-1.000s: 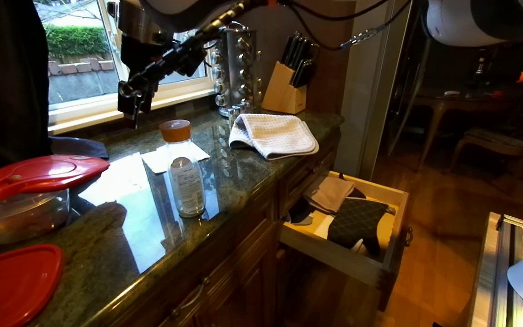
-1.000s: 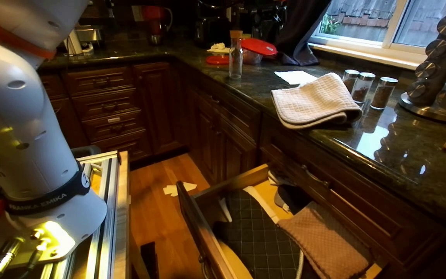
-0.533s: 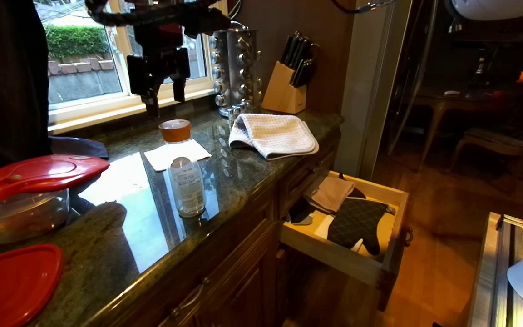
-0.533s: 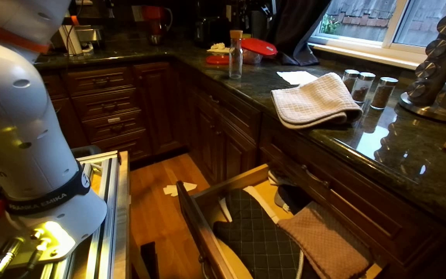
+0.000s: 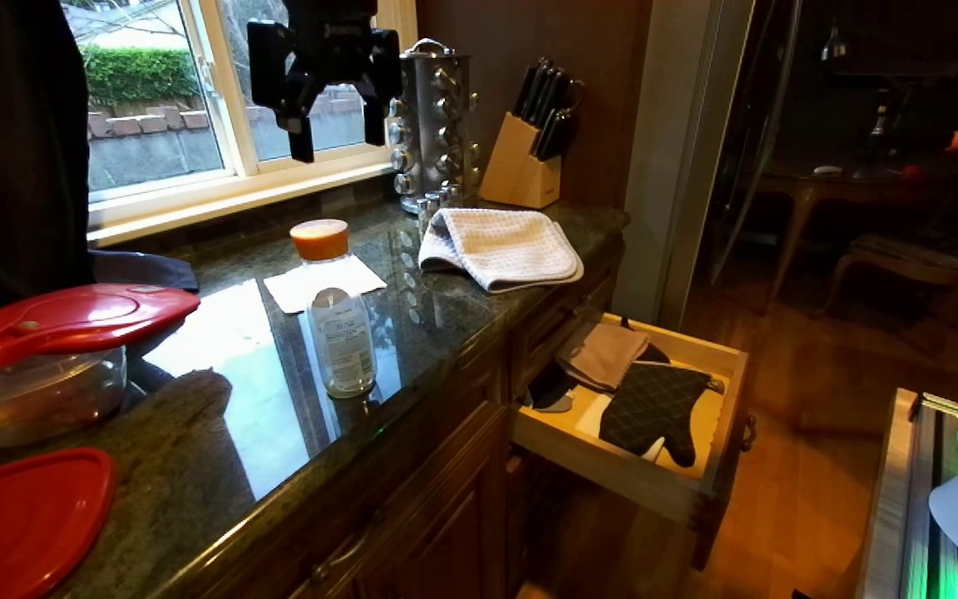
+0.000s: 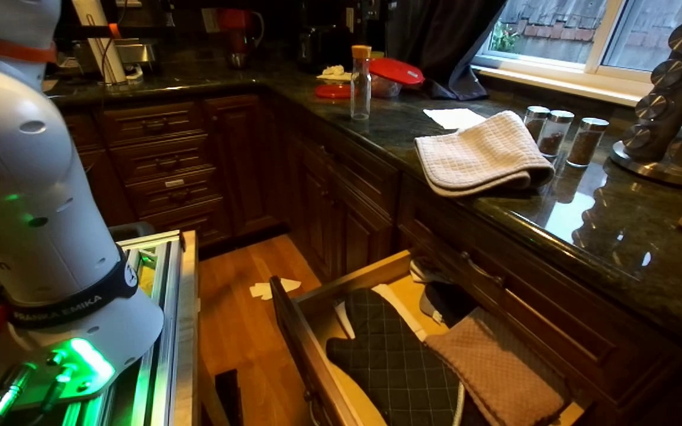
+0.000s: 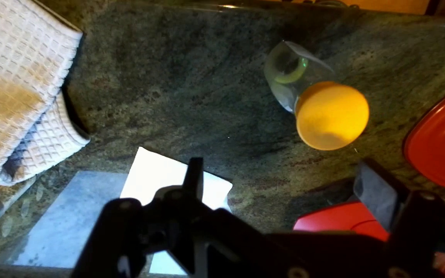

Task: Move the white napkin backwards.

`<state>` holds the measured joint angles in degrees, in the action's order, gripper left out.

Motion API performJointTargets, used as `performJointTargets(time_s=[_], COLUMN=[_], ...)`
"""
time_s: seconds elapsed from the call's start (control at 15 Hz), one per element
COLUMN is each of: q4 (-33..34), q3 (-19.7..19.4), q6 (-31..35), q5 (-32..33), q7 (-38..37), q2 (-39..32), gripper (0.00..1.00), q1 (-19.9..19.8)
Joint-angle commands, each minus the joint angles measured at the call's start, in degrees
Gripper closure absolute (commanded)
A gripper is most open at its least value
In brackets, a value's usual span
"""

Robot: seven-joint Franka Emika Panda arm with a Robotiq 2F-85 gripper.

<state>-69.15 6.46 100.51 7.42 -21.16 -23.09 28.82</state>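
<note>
The white napkin (image 5: 286,289) lies flat on the dark stone counter, partly behind the bottle in an exterior view. It also shows in an exterior view (image 6: 451,118) beyond the rumpled cloth. In the wrist view the napkin (image 7: 155,170) is at lower left, partly covered by one finger. My gripper (image 5: 338,148) is open and empty, high above the counter in front of the window. In the wrist view the gripper's fingers (image 7: 280,166) are wide apart with nothing between them. The gripper is out of sight in an exterior view where the arm's base shows.
A glass bottle (image 5: 342,349) with an orange-brown cap stands near the napkin. A rumpled white cloth (image 5: 504,249) lies by the counter edge. A red-lidded container (image 5: 84,316) and a red lid (image 5: 30,524) are at left. A spice rack (image 5: 437,125), knife block (image 5: 520,162) and open drawer (image 5: 604,470) are at right.
My gripper has risen and moved right in an exterior view, and its fingers now show apart. The napkin shifted very slightly between the oldest frames and half a second ago. The base light turned green.
</note>
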Motion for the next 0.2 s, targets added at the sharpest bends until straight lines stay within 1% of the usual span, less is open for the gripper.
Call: performJointTargets(time_s=[0.0, 0.13], q4=[0.15, 0.23], q3=[-0.01, -0.08], q6=[0.0, 0.0], q5=[0.01, 0.02], q7=[0.07, 0.11], q2=[0.14, -0.27], gripper=[0.0, 0.0], q1=[-0.01, -0.09])
